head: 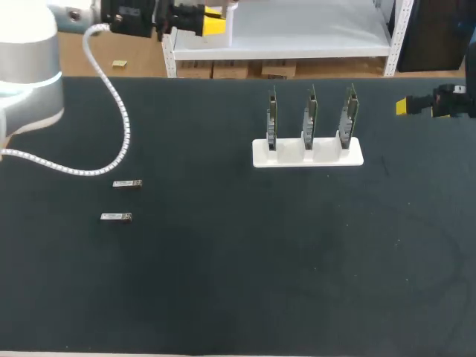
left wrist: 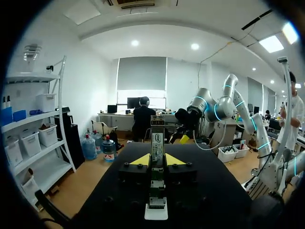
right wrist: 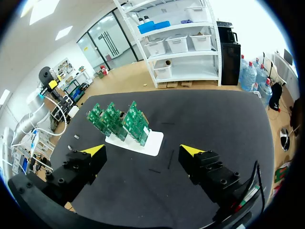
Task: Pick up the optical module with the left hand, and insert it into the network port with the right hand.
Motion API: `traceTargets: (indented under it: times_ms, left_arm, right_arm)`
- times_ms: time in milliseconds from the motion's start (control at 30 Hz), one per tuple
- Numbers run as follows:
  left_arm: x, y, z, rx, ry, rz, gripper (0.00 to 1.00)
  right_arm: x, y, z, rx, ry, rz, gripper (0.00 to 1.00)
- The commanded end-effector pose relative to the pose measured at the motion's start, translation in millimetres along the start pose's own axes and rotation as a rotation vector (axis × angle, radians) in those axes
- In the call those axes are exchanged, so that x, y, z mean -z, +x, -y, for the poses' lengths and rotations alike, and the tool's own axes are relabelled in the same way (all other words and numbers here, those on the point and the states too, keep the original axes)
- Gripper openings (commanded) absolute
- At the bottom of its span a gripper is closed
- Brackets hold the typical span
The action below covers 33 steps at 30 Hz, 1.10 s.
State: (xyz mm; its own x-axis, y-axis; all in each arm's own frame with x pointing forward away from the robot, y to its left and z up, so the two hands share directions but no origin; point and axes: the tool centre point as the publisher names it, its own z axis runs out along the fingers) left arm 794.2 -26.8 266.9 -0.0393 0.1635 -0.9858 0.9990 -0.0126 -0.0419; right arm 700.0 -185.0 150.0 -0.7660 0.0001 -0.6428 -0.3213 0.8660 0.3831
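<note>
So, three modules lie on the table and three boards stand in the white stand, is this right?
Not quite. The head view shows only two modules on the table, the far module and the near module. Three boards do stand in the white stand.

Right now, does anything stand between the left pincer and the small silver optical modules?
Nothing visible does: bare black table lies between the left pincer and the modules; the arm's white coiled cable hangs nearby.

A dark table (head: 223, 282) bears a white stand (head: 308, 153) and, seemingly, two small optical modules (head: 127, 184).
</note>
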Motion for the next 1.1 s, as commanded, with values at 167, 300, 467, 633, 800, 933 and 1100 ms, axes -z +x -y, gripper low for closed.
traceTargets:
  times_ms: [167,300,467,633,800,933,1100]
  left_arm:
    - [-28.8,9.2,2.3,0.004,0.037,0.026,0.00]
    - [-41.8,14.6,4.6,0.020,0.039,0.039,0.00]
    - [-58.1,18.3,5.5,0.043,0.036,0.064,0.00]
    - [-72.2,26.5,6.7,0.080,0.044,0.093,0.00]
    - [-83.8,33.2,6.1,0.084,0.037,0.109,0.00]
    - [-90.1,39.7,4.0,0.102,0.027,0.113,0.00]
    - [-93.8,47.7,2.8,0.102,0.021,0.108,0.00]
  right_arm:
    - [0.0,0.0,0.0,0.000,0.000,0.000,1.00]
    - [0.0,0.0,0.0,0.000,0.000,0.000,1.00]
    - [0.0,0.0,0.0,0.000,0.000,0.000,1.00]
    - [0.0,0.0,0.0,0.000,0.000,0.000,1.00]
    - [0.0,0.0,0.0,0.000,0.000,0.000,1.00]
    - [0.0,0.0,0.0,0.000,0.000,0.000,1.00]
    - [0.0,0.0,0.0,0.000,0.000,0.000,1.00]
